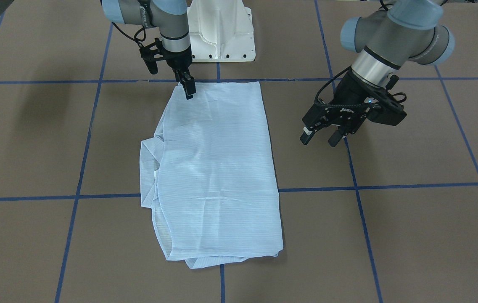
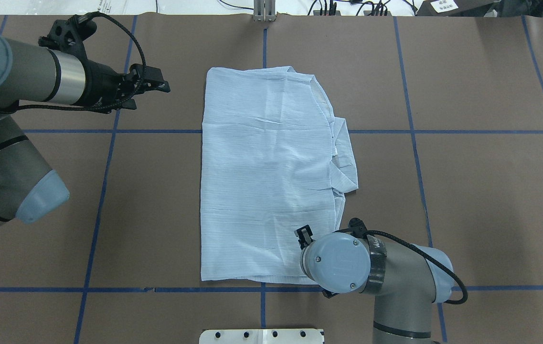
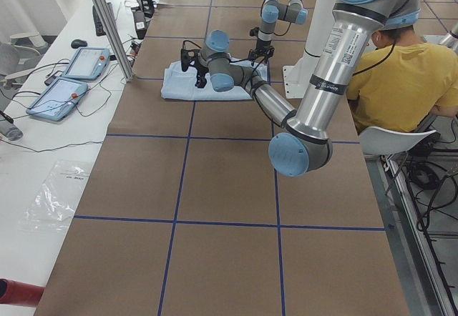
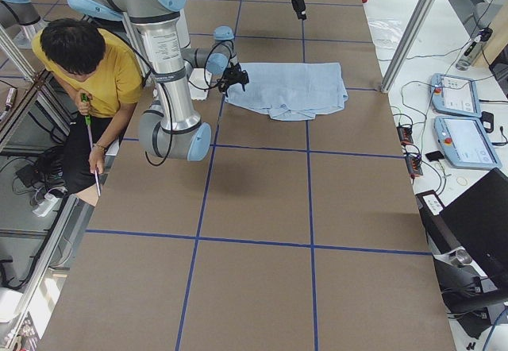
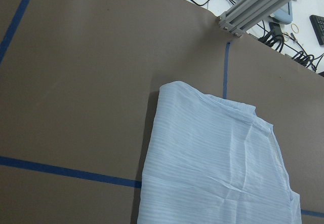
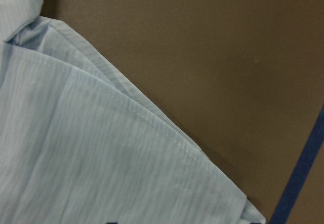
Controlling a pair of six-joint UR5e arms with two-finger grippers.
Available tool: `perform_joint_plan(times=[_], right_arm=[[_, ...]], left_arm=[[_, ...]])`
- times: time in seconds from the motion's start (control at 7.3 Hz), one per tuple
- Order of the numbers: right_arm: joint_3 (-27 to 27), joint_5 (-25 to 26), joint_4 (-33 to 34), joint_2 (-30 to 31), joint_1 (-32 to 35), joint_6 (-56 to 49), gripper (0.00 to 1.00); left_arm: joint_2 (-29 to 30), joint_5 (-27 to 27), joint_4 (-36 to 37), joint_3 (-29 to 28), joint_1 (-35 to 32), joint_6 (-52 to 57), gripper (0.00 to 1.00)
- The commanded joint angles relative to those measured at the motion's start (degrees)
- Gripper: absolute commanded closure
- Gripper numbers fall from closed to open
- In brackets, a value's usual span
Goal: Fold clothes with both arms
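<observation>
Brown table [image 2: 467, 191] ruled by blue tape lines [image 2: 414, 131]. Far left: left claw [image 1: 320, 139] hanging over bare table, fingers apart, holding nothing, well apart from the cloth. Centre: pale-blue shirt [image 2: 266, 181] lying flat in a long folded rectangle, loose layers poking out along its right side. Near right: right claw [image 1: 189, 93] tip-down at the shirt's near right corner, seemingly touching. Fingers apart, though seen edge-on and half hidden under the wrist.

Likely a matter of pinching both near corners through every layer, lifting level, and carrying toward the far edge with sides square. Buttons and label out of sight.
</observation>
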State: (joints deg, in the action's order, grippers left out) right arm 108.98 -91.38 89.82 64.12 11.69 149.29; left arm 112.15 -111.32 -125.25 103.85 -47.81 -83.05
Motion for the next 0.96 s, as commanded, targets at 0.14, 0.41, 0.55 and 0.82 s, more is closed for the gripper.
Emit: perform_joint_plan(times=[0.14, 0.41, 0.55, 0.82], right_arm=[[-0.3, 1.3, -2.7, 1.1, -1.8, 3.2, 0.11], [-0.8, 1.6, -2.6, 1.1, -2.2, 2.9, 0.12], [-0.7, 1.6, -2.6, 1.2, -2.3, 2.8, 0.13], [-0.9, 1.6, -2.5, 1.8, -2.1, 2.2, 0.15]], left_arm=[[0.1, 0.1, 0.0, 0.1, 0.0, -0.1, 0.03], [0.0, 0.1, 0.0, 0.1, 0.0, -0.1, 0.03], [0.0, 0.1, 0.0, 0.1, 0.0, -0.1, 0.03], [0.0, 0.1, 0.1, 0.5, 0.0, -0.1, 0.03]])
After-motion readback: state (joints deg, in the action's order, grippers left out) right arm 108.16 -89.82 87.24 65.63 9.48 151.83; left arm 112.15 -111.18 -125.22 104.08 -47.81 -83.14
